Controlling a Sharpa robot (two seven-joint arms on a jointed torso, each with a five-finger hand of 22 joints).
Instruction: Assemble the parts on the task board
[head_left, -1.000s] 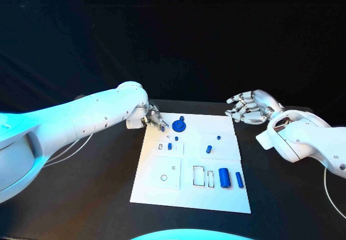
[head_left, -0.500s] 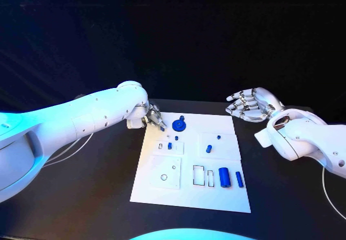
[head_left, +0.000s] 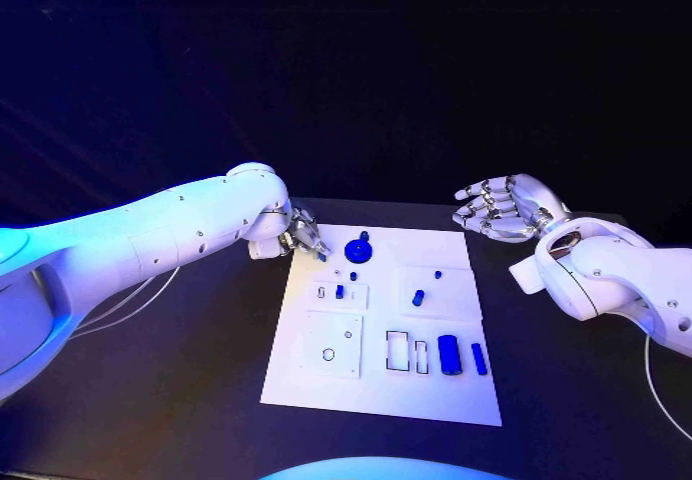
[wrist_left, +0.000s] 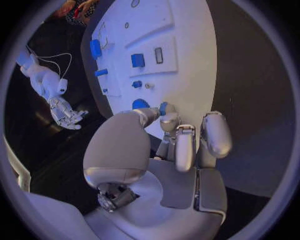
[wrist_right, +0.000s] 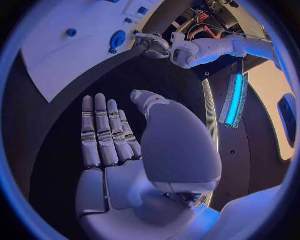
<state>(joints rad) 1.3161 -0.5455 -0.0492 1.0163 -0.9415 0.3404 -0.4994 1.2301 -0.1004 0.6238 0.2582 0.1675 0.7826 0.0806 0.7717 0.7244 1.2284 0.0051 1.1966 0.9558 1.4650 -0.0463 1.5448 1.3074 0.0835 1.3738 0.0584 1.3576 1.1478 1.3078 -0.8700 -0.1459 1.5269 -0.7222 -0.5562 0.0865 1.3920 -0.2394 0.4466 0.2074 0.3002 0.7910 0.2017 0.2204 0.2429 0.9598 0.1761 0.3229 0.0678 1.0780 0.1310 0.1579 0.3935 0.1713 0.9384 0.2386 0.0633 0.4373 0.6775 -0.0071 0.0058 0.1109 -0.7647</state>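
- We see the left hand (head_left: 303, 236) at the far left corner of the task board (head_left: 378, 395), fingers curled in over the board's edge; from the head view we cannot tell whether anything sits between the fingertips.
- In the left wrist view the same hand (wrist_left: 181, 145) has its fingers (wrist_left: 215, 134) bent toward the board, tips close to a small blue piece (wrist_left: 164, 107); contact is not clear.
- The right hand (head_left: 502, 208) hovers off the board's far right corner, palm up, fingers together and holding nothing; the right wrist view shows its fingers (wrist_right: 103, 132) straight and side by side.
- The task board is a white rectangular plate lying flat in the middle of the surface (head_left: 173, 400).
- On it we make out a round blue part (head_left: 359, 248) near the far edge, a small blue peg (head_left: 417, 297) further in, and two upright-lying blue cylinders (head_left: 450, 354) side by side near the right edge, beside two outlined slots (head_left: 398, 352).
- The surface is black, with dark cloth behind it.
- The smallest parts by the left hand are too tiny to identify.
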